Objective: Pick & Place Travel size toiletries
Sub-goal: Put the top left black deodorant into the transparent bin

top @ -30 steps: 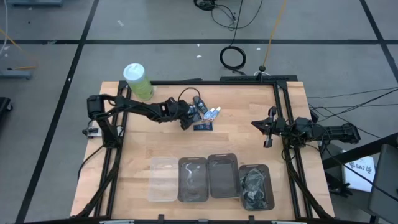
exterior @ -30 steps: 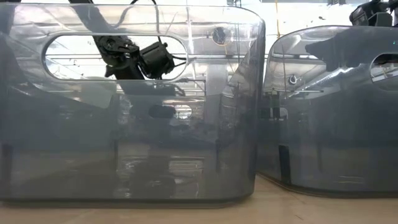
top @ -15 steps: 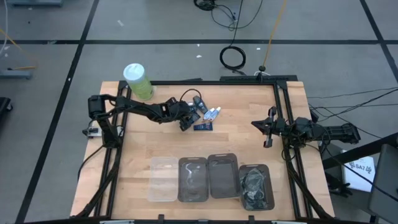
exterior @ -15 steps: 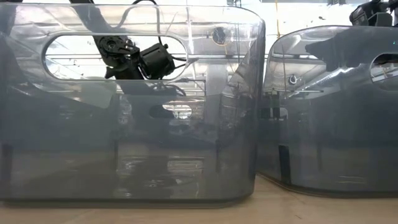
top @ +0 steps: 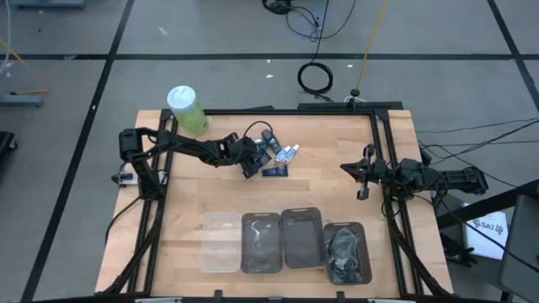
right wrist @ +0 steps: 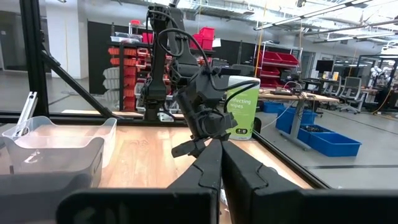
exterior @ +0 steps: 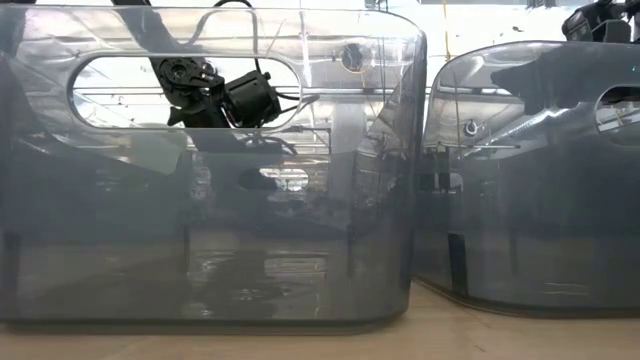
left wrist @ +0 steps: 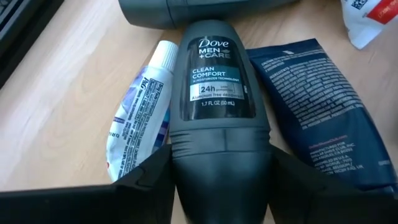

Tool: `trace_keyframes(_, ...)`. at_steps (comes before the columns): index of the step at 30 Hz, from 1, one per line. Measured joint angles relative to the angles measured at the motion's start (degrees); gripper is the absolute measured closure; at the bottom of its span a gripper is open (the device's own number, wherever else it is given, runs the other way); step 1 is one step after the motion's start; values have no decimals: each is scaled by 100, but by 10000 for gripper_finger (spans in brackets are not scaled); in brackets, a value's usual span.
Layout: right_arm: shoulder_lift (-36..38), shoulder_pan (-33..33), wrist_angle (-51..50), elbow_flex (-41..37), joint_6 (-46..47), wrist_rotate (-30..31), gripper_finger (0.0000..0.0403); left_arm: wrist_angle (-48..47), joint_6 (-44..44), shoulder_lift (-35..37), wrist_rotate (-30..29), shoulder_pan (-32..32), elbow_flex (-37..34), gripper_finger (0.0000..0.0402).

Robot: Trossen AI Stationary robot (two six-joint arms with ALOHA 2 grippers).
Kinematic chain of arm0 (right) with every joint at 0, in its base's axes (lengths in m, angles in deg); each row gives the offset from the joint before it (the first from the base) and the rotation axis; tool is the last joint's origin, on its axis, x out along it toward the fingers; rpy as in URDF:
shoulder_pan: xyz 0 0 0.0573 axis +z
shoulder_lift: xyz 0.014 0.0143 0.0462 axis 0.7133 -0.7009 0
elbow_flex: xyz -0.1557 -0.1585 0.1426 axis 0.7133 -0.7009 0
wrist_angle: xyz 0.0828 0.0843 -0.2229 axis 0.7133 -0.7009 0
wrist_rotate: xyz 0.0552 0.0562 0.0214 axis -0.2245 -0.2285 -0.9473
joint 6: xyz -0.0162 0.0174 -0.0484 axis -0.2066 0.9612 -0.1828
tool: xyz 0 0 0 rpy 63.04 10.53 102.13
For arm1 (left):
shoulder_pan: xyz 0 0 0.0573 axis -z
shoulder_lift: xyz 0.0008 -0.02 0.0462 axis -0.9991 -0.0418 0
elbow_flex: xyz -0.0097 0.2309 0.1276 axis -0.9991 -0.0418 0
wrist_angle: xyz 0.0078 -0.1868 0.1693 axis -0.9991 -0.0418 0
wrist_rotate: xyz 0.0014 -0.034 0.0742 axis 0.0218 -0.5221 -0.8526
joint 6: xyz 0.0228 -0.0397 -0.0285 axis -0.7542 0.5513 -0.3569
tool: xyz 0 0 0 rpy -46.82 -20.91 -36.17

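dark grey dove men+care roll-on deodorant bottle (left wrist: 219,118) lies between the fingers of the left gripper (left wrist: 221,180), jaws spread to its width and closed against its cap end. white-and-blue toothpaste tube (left wrist: 140,121) touches it on one side; dark navy flat sachet (left wrist: 320,118) lies just beside it on the other. all rest on the wooden table (top: 320,181), near the green canister with white lid (top: 187,109). right gripper (top: 362,179) waits at the table's right edge, fingers pressed together, holding nothing.

The left pincer (left wrist: 219,177) grips a dark roll-on deodorant (left wrist: 217,106), lying between a white tube (left wrist: 142,112) and a navy sachet (left wrist: 317,112) on the desk (left wrist: 56,106).
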Motion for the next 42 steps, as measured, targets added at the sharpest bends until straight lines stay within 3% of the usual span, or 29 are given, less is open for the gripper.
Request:
trace_keyframes(11,0,0,1,0,2,0,399,-33,278,199,-20,88,-11,221)
trace_keyframes(23,0,1,0,0,2,0,399,-245,279,1687,-4,583,-9,222)
trace_keyframes(28,0,1,1,0,2,0,399,-422,345,2464,14,1041,-7,221)
trace_keyframes(34,-2,0,-1,0,0,0,399,-571,695,3252,461,1804,-7,222)
trace_keyframes(42,-2,0,-1,0,2,0,398,-748,1943,3731,922,3227,-4,221)
